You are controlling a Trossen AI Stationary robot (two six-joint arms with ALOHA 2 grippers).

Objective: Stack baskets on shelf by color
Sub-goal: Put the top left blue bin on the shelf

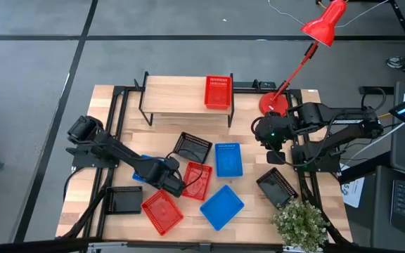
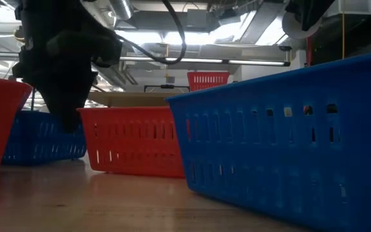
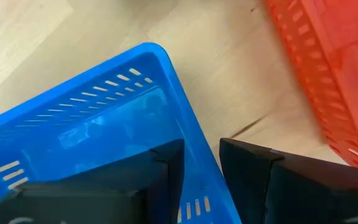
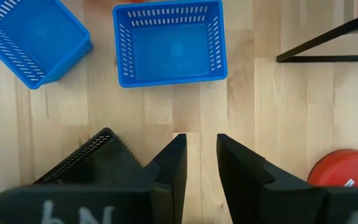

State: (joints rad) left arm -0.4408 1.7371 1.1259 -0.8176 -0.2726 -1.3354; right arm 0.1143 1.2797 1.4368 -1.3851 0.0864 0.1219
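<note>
The light-wood shelf stands at the far side with one red basket on its right end. Blue baskets, red baskets and black baskets lie scattered on the table. My left gripper points down, open, over another blue basket, one finger inside it and one outside its side wall. My right gripper hangs open high over bare wood at the right. My left gripper stands astride the blue basket's side wall near a corner, coming from above, one finger inside and one outside. Whether the fingers touch the wall, I cannot tell. The basket rests flat on the table.
A red desk lamp leans over the far right corner, its round base on the table. A potted plant sits at the near right corner. Black frame bars run along the table's sides.
</note>
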